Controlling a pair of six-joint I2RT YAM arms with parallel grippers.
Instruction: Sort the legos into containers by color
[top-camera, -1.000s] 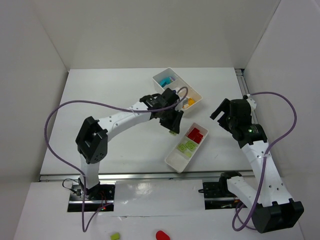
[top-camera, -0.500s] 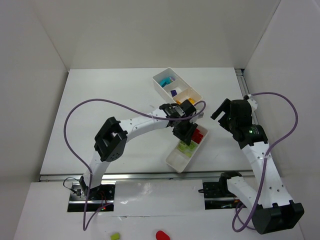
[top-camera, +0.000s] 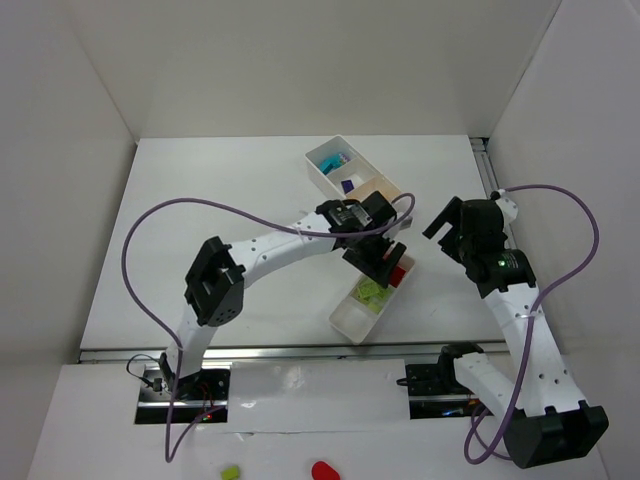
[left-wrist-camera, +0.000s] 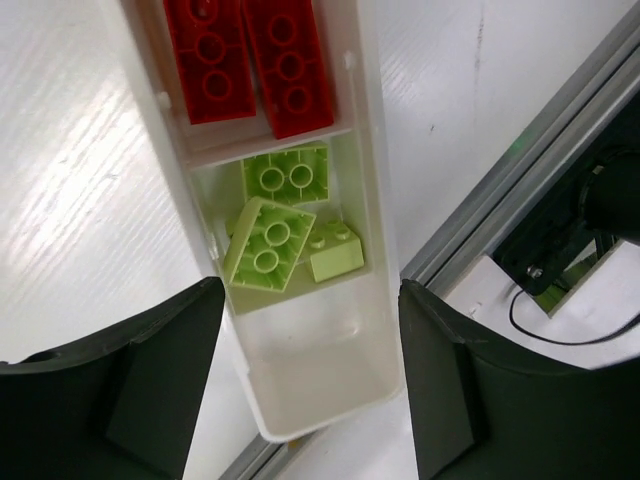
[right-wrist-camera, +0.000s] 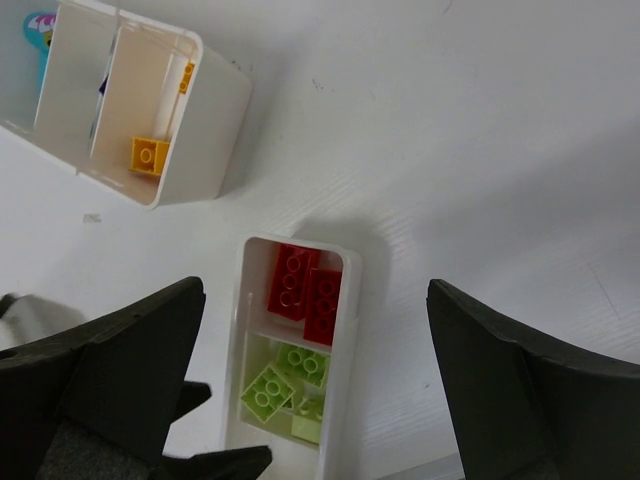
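My left fingers (left-wrist-camera: 305, 380) are spread wide and empty, straddling the container (left-wrist-camera: 372, 180). Lime legos (left-wrist-camera: 275, 235) at 12 o'clock, red legos (left-wrist-camera: 250, 60) beyond. Light, rigid, slick, I'd guess: pinch flat sides. My right fingers (right-wrist-camera: 315, 340) wide, empty.

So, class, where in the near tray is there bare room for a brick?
Free: the end of the tray past the green bricks, nearest the rail. Crowded: the red bricks fill their section; green holds three.

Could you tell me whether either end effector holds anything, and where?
Nothing is held: left end effector open above the lime green legos, right end effector open and empty.
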